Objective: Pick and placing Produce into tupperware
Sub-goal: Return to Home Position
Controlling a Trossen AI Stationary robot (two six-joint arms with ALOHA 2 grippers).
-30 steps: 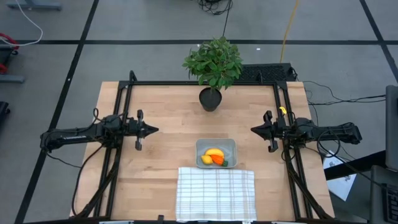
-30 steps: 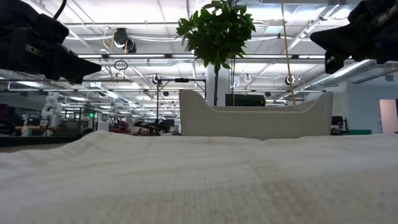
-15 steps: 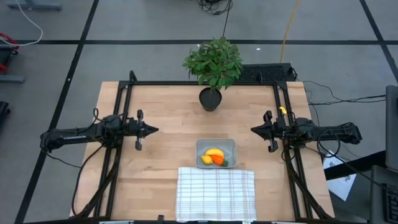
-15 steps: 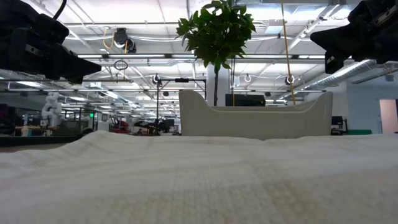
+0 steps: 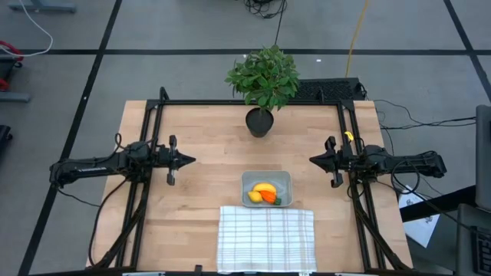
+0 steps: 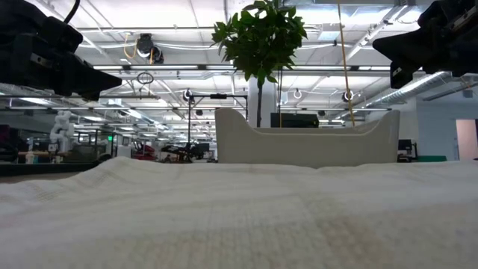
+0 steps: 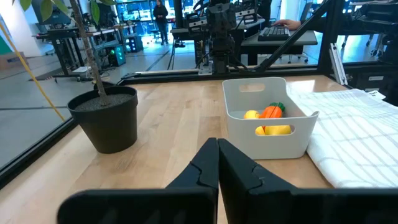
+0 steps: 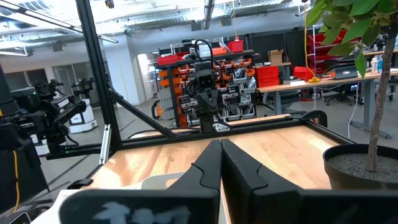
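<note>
The tupperware (image 5: 266,188) stands on the table just beyond the checked cloth; in the left wrist view (image 7: 267,126) it looks like a whitish tub. In it lie the yellow banana (image 5: 265,188), the orange carrot with green top (image 5: 270,197) and the small lemon (image 5: 254,197); all three also show in the left wrist view (image 7: 272,112). My left gripper (image 5: 190,160) is shut and empty at the table's left side. My right gripper (image 5: 313,159) is shut and empty at the right side. Both point toward the table's middle.
A white checked cloth (image 5: 266,238) lies at the table's near edge, touching the tupperware's near side. A potted leafy plant (image 5: 261,84) stands at the far middle. A black frame (image 5: 157,107) runs along the table's left, far and right edges.
</note>
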